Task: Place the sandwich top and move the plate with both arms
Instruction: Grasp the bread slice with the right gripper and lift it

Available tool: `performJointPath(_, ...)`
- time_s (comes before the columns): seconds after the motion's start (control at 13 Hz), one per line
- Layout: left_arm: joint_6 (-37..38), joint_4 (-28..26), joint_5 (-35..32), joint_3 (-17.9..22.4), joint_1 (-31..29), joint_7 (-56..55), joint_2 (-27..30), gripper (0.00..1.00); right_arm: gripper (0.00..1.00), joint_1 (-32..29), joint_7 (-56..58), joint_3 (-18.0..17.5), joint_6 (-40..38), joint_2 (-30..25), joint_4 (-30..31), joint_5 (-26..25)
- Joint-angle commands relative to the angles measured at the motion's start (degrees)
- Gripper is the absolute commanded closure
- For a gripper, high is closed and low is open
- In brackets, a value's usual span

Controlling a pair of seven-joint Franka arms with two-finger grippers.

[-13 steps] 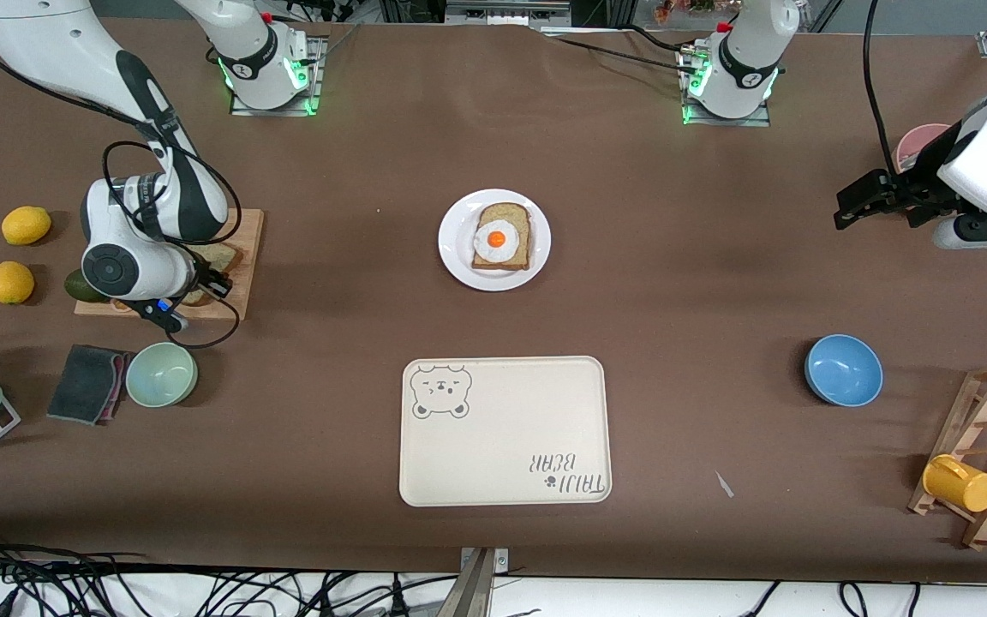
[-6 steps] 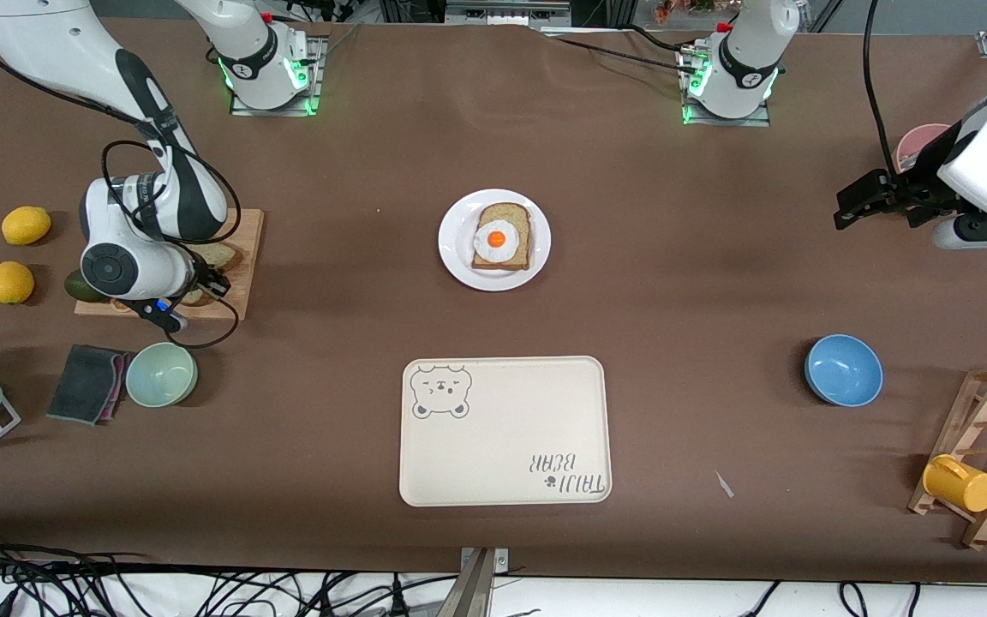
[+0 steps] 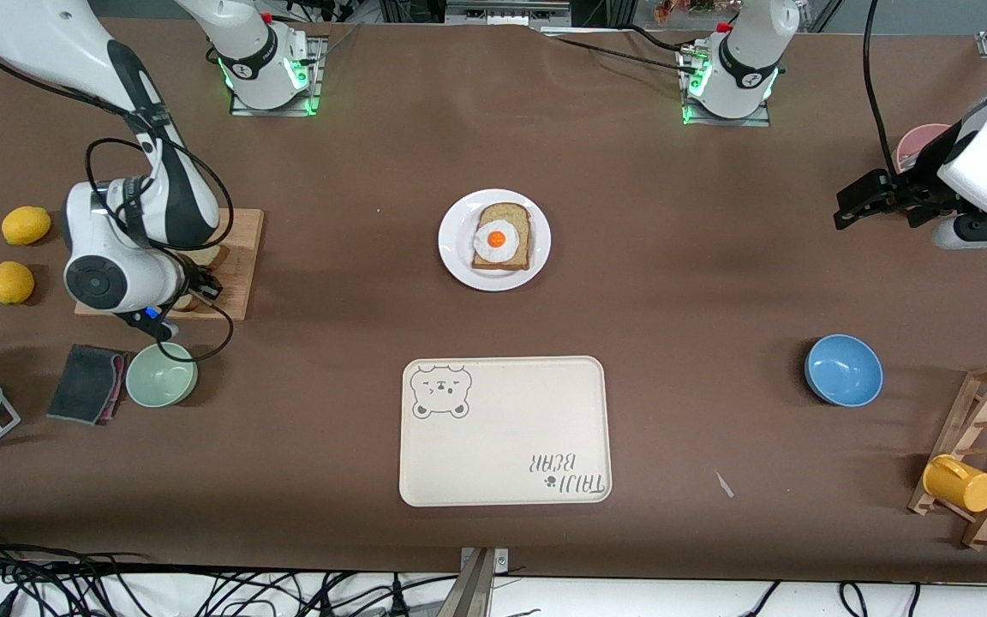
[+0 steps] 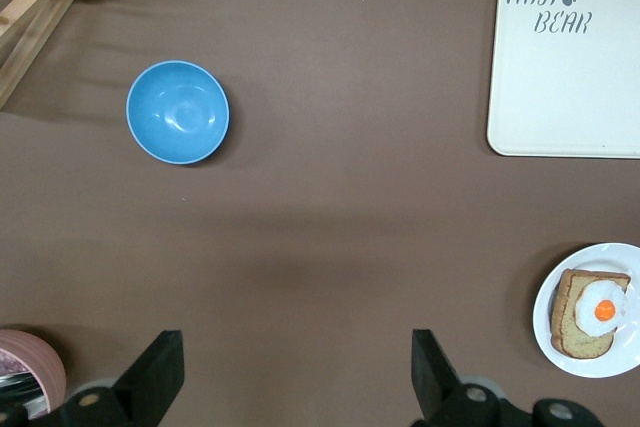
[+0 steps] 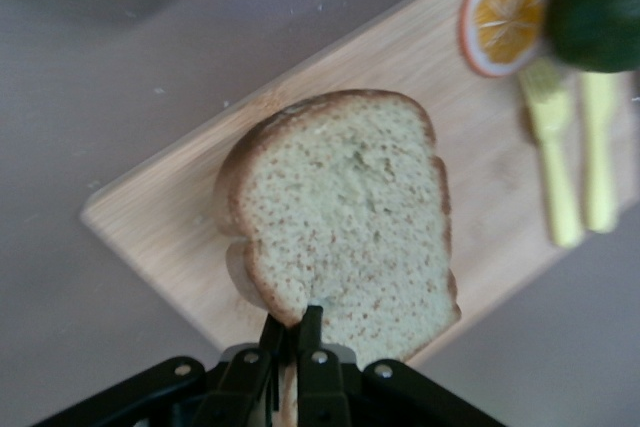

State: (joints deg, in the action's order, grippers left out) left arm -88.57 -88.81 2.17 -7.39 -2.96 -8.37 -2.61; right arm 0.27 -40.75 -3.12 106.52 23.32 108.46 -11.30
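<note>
The sandwich top (image 5: 345,217) is a plain speckled slice pinched at its crust edge by my right gripper (image 5: 295,322), shut on it, over the wooden cutting board (image 5: 180,237). In the front view the right gripper (image 3: 194,287) is over that board (image 3: 241,257), and only a sliver of the slice (image 3: 206,255) shows beside the wrist. The white plate (image 3: 459,257) sits mid-table with an egg-topped slice (image 3: 502,238) on it. My left gripper (image 3: 853,201) is open and empty, waiting over the left arm's end of the table; its wrist view (image 4: 295,339) shows bare table between the fingers and the plate (image 4: 550,337).
A cream bear-print tray (image 3: 504,430) lies nearer the camera than the plate. A pale green bowl (image 3: 161,374), dark cloth (image 3: 86,383) and two lemons (image 3: 26,224) surround the board. A blue bowl (image 3: 843,369), wooden rack with yellow cup (image 3: 960,482) and pink cup (image 3: 918,141) are at the left arm's end.
My right gripper has closed on the slice and risen a little. The left arm, plate and tray have not moved.
</note>
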Motion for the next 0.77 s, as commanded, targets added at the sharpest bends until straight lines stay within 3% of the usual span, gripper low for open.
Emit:
performJointPath(0.0, 1.2, 1.5, -1.8, -0.3, 0.1, -0.3, -0.3, 0.0, 1.0, 3.9, -1.7, -0.3, -8.3, 0.1, -7.3, -0.6)
performJointPath(0.15, 1.2, 1.5, -1.8, -0.4, 0.1, -0.4, -0.3, 0.0, 1.0, 6.7, -3.5, -0.3, -10.1, 0.1, -10.4, 0.5)
performJointPath(0.46, 1.2, 1.5, -1.8, -0.4, 0.1, -0.4, -0.3, 0.0, 1.0, 20.3, -4.9, -0.6, -15.5, 0.0, -16.5, 1.3)
performJointPath(0.69, 1.2, 1.5, -1.8, -0.3, 0.1, -0.4, -0.3, 0.0, 1.0, 25.3, -5.1, -1.1, -14.6, 0.6, -19.9, 9.5)
